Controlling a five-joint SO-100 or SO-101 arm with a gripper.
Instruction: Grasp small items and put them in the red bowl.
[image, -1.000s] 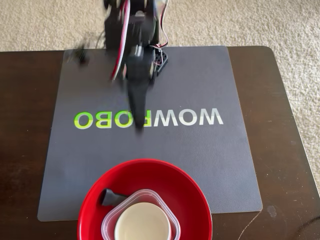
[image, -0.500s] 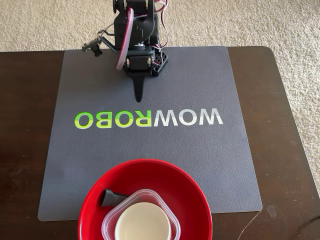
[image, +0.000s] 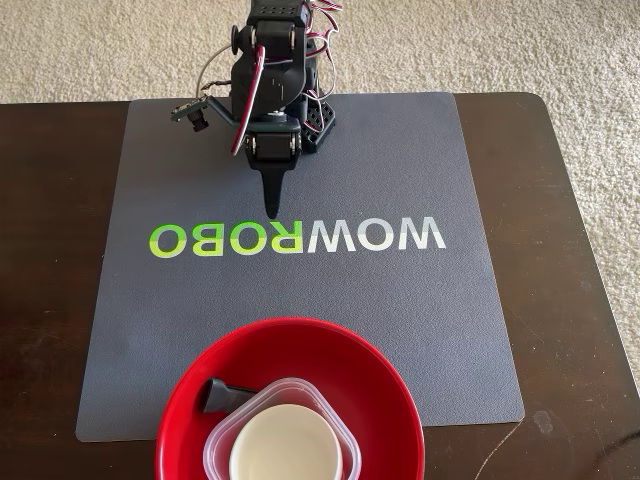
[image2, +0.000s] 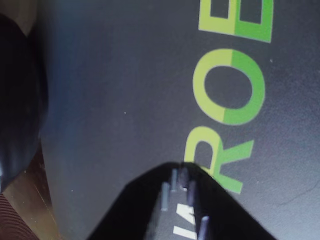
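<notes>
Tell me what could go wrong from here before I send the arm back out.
1. The red bowl is cut off by the fixed view's bottom edge, so a drop there might go unseen.
2. The clear square container with the white bowl fills much of it, and the dark clip lies beside; another item could bounce out.
3. The hand hangs low over the mat; a fast swing may scrape it.

Glossy red bowl (image: 290, 400) holds a clear plastic container (image: 282, 440); matt grey mat (image: 420, 320) covers the dark polished wood worktop (image: 50, 300); rough beige carpet (image: 520, 45) beyond.
</notes>
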